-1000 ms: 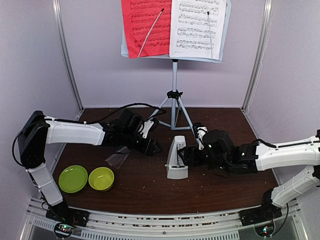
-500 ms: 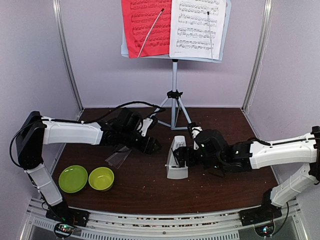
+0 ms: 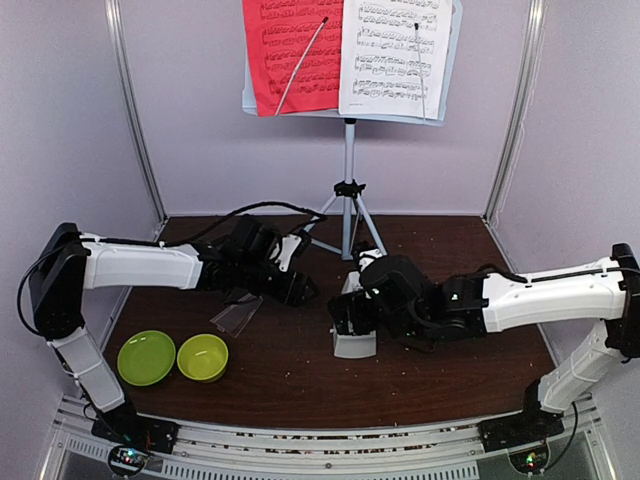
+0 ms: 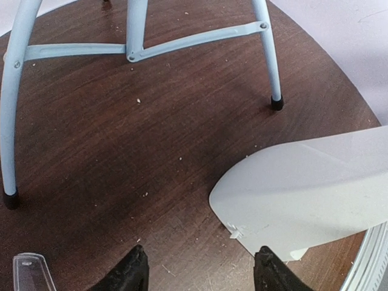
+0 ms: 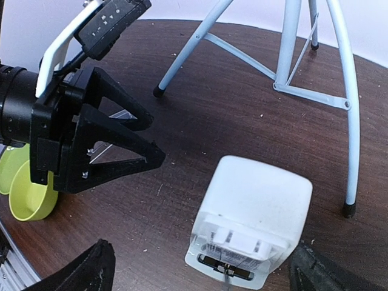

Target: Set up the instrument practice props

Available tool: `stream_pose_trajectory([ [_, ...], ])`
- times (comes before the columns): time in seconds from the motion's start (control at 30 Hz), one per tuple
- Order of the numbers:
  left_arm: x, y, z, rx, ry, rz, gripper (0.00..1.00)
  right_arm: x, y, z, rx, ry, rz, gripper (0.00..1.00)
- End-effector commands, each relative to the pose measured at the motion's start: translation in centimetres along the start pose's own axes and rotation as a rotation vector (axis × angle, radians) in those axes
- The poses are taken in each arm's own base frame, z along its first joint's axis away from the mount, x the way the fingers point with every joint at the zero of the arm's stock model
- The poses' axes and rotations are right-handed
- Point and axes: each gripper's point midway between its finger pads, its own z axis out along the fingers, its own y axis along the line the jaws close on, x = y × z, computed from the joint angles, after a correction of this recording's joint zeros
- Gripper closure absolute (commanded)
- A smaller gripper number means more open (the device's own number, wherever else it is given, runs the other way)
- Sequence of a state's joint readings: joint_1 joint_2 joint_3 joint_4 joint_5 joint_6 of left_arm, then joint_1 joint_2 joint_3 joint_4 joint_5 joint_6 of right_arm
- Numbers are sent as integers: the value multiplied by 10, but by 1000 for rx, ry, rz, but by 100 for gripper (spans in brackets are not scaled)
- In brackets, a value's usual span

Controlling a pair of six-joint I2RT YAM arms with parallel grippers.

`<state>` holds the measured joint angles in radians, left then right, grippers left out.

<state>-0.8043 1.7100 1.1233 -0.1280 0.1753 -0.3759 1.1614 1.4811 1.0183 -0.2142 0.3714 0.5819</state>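
Straddling the small whitish metronome (image 5: pixel 253 209) with the right gripper (image 5: pixel 206 271), on jaws spread wide, with one dark finger (image 5: pixel 85 270) off each flank and no visible touch on either side. Finds it upright on the brown table (image 3: pixel 300 385), directly beneath and between those fingers. Just ahead of that gripper, meets the tripod legs of the grey-white music stand (image 3: pixel 348 195). High above and beyond it, on the stand's desk, shows the red sheet (image 3: pixel 290 50) and the white sheet (image 3: pixel 395 50) side by side, red on the left. Off to that gripper's left, points the left gripper (image 3: pixel 300 290) toward the metronome, near it but apart, with jaws partly spread and nothing between them. Has a clear plastic piece (image 3: pixel 236 315) on the table beside the left wrist, on the near side. Farther back toward that arm's base, has a flatter green bowl (image 3: pixel 146 357) and a deeper green bowl (image 3: pixel 203 357) side by side.
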Motion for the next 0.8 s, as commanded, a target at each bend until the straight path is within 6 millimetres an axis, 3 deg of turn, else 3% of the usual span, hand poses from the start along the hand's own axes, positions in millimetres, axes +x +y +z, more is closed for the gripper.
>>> stream_pose_trajectory([
  [0.0,-13,5,-12,-6,-65,-6,38,-1,-11,-2,130,2,-81,0],
  [0.37,-17,16,-23,-22,-100,-25,37,-5,-25,-18,183,-27,-54,0],
  [0.77,-22,18,-25,-29,-108,-21,37,4,-71,-30,290,-27,22,0],
])
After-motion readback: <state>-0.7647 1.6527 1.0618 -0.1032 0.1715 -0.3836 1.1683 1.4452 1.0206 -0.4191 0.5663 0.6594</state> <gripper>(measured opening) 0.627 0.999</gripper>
